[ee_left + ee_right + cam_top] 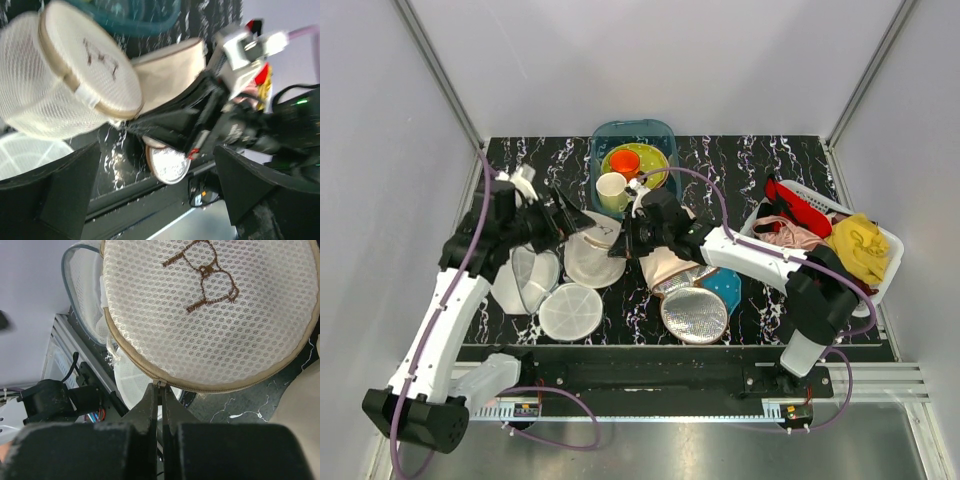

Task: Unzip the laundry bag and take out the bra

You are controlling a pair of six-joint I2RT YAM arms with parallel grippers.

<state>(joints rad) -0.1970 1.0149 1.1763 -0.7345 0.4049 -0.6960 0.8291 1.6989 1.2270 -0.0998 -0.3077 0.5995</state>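
Laundry bag (210, 315): white mesh, tan zip trim, bra drawing. Right gripper (161, 390) seemingly pinched its zipper pull (160, 384); left gripper (157, 172) gaped. Basket (892, 268) held garments (790, 235).

Several laundry bags (590, 258), two cups (612, 190) (626, 160), one teal tub (620, 130) and one white basket (892, 262).

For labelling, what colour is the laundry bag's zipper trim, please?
Beige zipper trim; clearest in the right wrist view.
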